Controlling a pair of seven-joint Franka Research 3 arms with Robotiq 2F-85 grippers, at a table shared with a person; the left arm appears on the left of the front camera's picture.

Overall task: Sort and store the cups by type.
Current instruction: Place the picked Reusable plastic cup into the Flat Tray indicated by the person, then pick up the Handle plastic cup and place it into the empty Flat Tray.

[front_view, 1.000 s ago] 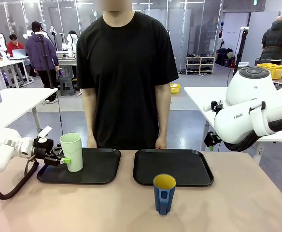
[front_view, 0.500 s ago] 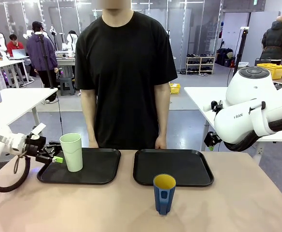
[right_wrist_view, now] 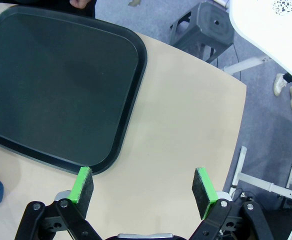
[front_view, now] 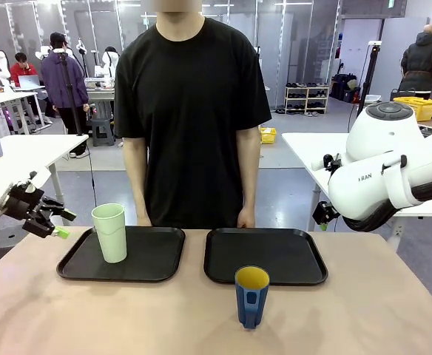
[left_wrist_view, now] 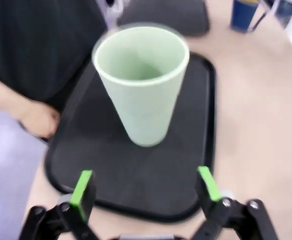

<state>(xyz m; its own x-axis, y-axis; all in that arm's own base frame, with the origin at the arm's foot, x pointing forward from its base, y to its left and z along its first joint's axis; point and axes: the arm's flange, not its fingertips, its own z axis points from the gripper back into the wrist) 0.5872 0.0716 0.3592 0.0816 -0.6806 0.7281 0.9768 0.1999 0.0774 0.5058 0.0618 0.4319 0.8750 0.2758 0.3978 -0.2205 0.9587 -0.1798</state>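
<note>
Mint tumbler [front_view: 110, 232] stands upright on left tray [front_view: 157, 260], apparently its sorted spot. Blue mug [front_view: 251, 296] waits on bare worktop [front_view: 349, 318], just before right tray [front_view: 275, 255]. Left claw [front_view: 62, 223] beside tumbler, right claw [right_wrist_view: 143, 187] both wide open, empty.

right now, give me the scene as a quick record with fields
green cup: upright on the left tray, near its middle
blue mug: upright on the bare table, in front of the right tray, handle toward the robot
right tray: nothing on it
left claw: open, holds nothing, left of the green cup and apart from it
right claw: open, holds nothing, above the table by a corner of the right tray
person: stands at the far side, hands at the table's edge
</note>
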